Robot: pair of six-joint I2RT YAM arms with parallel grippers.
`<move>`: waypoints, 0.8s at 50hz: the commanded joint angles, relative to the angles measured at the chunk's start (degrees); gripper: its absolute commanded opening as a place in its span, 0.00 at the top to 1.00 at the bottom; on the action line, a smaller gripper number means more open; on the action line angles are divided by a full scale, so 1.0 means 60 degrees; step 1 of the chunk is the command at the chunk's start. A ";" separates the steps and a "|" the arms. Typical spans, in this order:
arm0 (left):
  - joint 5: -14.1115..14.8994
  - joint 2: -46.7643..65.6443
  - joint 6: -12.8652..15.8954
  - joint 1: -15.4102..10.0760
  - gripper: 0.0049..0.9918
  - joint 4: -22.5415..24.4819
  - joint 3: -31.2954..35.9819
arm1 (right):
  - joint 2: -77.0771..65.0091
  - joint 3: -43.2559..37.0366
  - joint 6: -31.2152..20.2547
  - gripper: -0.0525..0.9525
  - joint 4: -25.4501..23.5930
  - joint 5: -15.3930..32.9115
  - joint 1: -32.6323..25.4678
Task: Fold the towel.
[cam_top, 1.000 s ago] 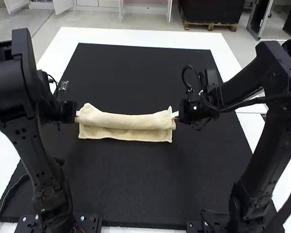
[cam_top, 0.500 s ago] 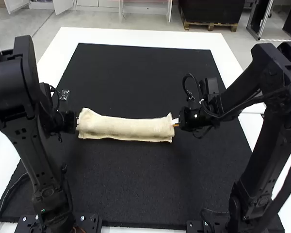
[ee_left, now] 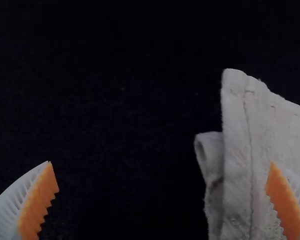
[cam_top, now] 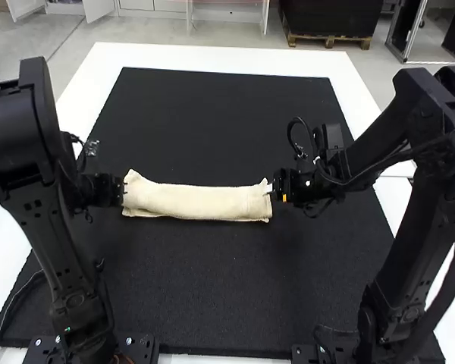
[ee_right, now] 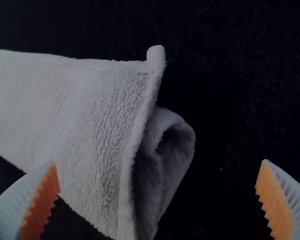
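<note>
The cream towel [cam_top: 197, 202] lies folded into a long narrow strip across the mat, its layers showing as loops at both ends. At its left end is my left gripper [cam_top: 124, 191], and at its right end my right gripper [cam_top: 274, 192]. In the left wrist view the left gripper [ee_left: 162, 190] stands wide open, one finger over the towel [ee_left: 280, 130] and the other over bare mat. The right gripper [ee_right: 157, 190] is also wide open in the right wrist view, with the towel's end [ee_right: 100, 120] between and under its fingers, not gripped.
A black mat [cam_top: 220, 114] covers most of the white table [cam_top: 212, 54]. Both arms reach in from the sides, their bases at the near edge. Cables loop above the right arm's wrist.
The towel's raised rolled part has come down over the strip beneath it. Both grippers have let go of its ends and opened, the left one shifting slightly outward.
</note>
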 commanded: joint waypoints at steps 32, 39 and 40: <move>0.0560 -0.0948 -0.1272 0.0777 0.02 -0.1059 0.1441 | 0.0805 0.0209 -0.0016 0.05 0.0518 0.0174 0.0790; 0.0546 -0.1256 -0.1404 0.0660 0.02 -0.1103 0.1471 | 0.1083 0.0384 -0.0045 0.06 0.0576 0.0159 0.0804; 0.0546 -0.1270 -0.1433 0.0645 0.02 -0.1147 0.1471 | 0.1127 0.0399 -0.0045 0.06 0.0591 0.0159 0.0819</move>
